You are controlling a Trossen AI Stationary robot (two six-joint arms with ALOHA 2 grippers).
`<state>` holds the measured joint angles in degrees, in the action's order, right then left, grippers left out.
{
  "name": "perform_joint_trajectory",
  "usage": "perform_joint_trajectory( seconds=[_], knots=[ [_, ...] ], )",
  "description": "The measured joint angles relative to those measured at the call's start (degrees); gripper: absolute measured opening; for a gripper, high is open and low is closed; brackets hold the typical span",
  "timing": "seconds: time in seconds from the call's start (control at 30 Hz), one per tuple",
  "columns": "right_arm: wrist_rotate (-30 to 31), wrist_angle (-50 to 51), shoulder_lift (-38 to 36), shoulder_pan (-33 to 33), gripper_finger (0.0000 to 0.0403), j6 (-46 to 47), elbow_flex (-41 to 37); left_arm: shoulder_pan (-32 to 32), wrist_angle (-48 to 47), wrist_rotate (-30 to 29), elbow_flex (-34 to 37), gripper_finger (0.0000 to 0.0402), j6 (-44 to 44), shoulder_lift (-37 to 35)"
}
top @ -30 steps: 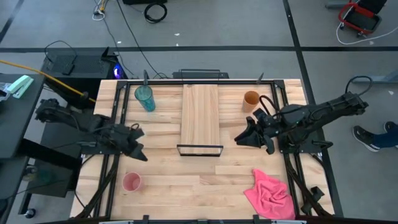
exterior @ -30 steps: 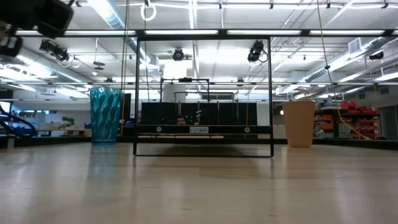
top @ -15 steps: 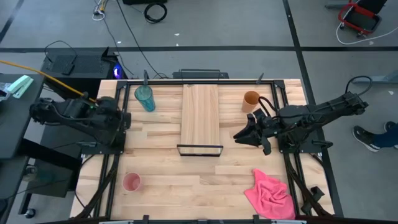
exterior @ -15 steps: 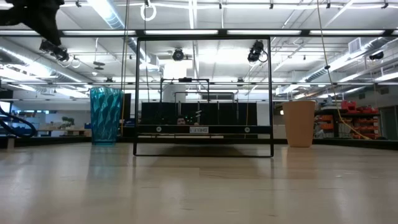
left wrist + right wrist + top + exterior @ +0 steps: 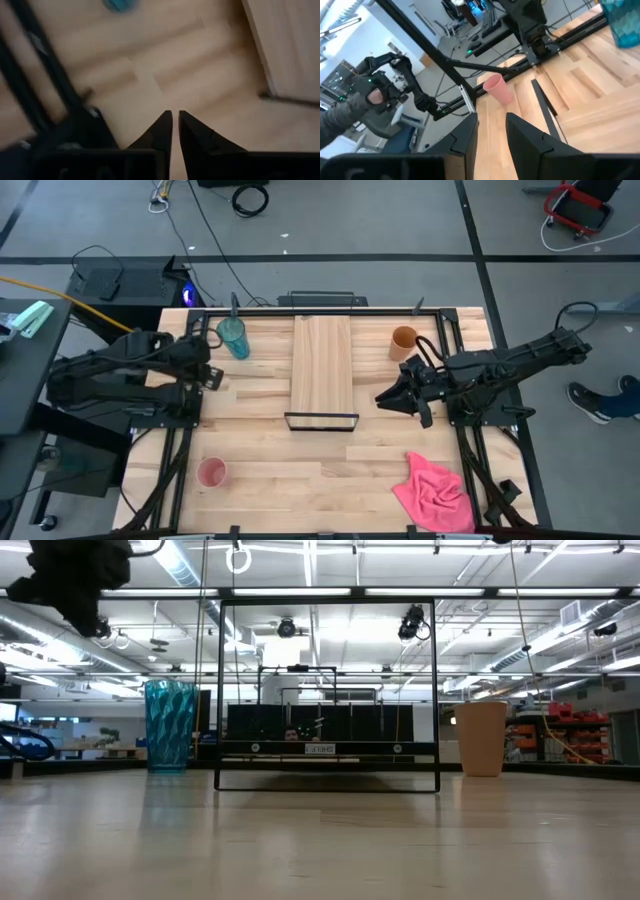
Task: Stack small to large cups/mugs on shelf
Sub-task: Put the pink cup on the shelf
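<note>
The teal tumbler [image 5: 233, 337] stands upright at the far left of the table, and also shows in the low view [image 5: 170, 725]. The orange-brown cup [image 5: 403, 341] stands upright at the far right. The small pink cup [image 5: 211, 472] stands near the left front and shows in the right wrist view [image 5: 496, 87]. The light-wood shelf [image 5: 322, 360] lies in the middle, its black frame [image 5: 322, 421] at the near end. My left gripper [image 5: 210, 376] is shut and empty, high above the left side near the tumbler. My right gripper [image 5: 386, 397] is open and empty, right of the shelf.
A pink cloth [image 5: 435, 492] lies crumpled at the near right corner. Black rails run along the table's left [image 5: 180, 380] and right [image 5: 455, 370] sides. A person's bare hand [image 5: 350, 105] shows beyond the table in the right wrist view.
My left gripper has drawn back from near the shelf's frame end toward the table's left and far edges. It now stands close to the teal tumbler. The cups, the shelf and the cloth have stayed where they were.
</note>
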<state>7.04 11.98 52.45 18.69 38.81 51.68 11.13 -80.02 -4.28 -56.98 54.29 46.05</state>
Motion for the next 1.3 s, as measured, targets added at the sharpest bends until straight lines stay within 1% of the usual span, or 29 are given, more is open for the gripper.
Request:
perform_joint_trajectory(
  seconds=[0.17,0.23,0.33,0.43,0.6,0.67,0.8,0.93,1.3],
  knots=[
    [0.01,1.21,0.0,-0.03,0.0109,0.22,0.0,-0.93,-0.03,16.82,0.36,0.0058,-0.51,0.94],
    [-0.01,1.79,0.0,-0.01,0.0109,0.22,0.0,-2.76,0.3,20.54,0.38,0.0059,1.7,1.42],
    [-0.01,2.03,0.02,-0.01,0.0109,0.22,0.0,-8.04,1.22,22.25,0.38,0.0056,5.05,3.21],
    [-0.01,2.08,0.02,-0.01,0.0109,0.22,0.0,-14.62,2.04,22.53,0.39,0.0051,7.98,5.57],
    [0.0,2.18,0.02,-0.01,0.0109,0.13,0.0,-26.41,2.75,22.39,0.4,0.0049,15.84,8.96],
    [-0.01,2.17,0.02,-0.01,0.0109,0.08,0.0,-30.47,3.18,21.26,0.4,0.0052,19.5,9.98],
    [-0.01,2.23,0.02,-0.01,0.0109,-0.23,0.0,-38.1,7.27,17.29,0.4,0.0063,26.61,12.2],
    [0.0,2.53,0.02,-0.01,0.0109,-0.4,0.0,-43.68,12.33,13.09,0.4,0.0075,31.37,14.92],
    [0.0,5.16,0.04,-0.01,0.0109,-0.42,0.0,-56.0,13.47,13.09,0.4,0.0098,40.58,23.67]
  ],
)
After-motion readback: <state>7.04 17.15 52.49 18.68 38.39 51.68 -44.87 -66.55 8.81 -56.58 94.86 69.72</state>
